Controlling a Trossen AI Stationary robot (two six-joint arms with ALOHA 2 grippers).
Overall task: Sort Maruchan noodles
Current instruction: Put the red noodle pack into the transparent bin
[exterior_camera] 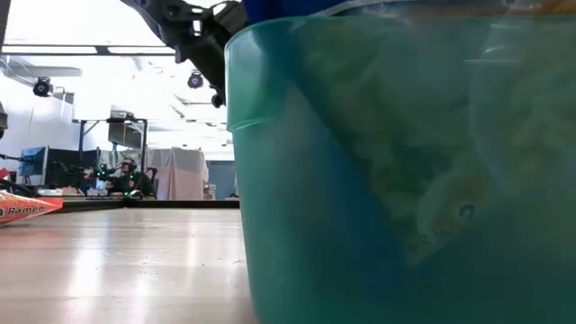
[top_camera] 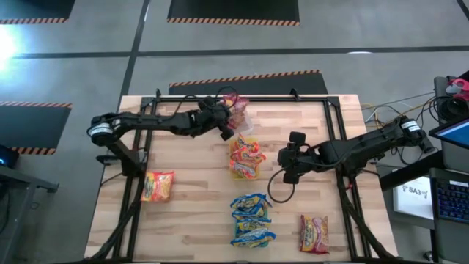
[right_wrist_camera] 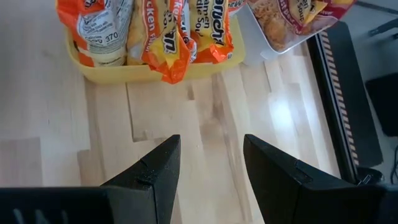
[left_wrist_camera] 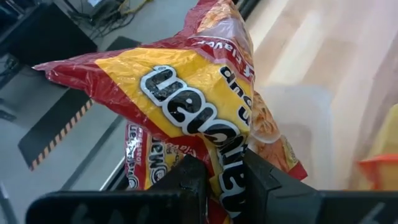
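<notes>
Left wrist view: left end effector (left_wrist_camera: 217,180) pinches a crinkly red-and-yellow noodle packet (left_wrist_camera: 186,99); right end effector (right_wrist_camera: 208,168) open, empty

Bright, even overhead light; soft glare on the table (right_wrist_camera: 273,115); blurred green tray (exterior_camera: 405,171) up close.

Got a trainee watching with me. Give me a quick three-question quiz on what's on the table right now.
1. True or false: the right gripper holds a packet.
2. What does the left gripper grip?
3. The yellow tray holds: A blue packets, B orange packets, C nothing.

Key:
1. False; it is open over bare table.
2. A red packet, held above the clear tray.
3. B: orange packets.
</notes>
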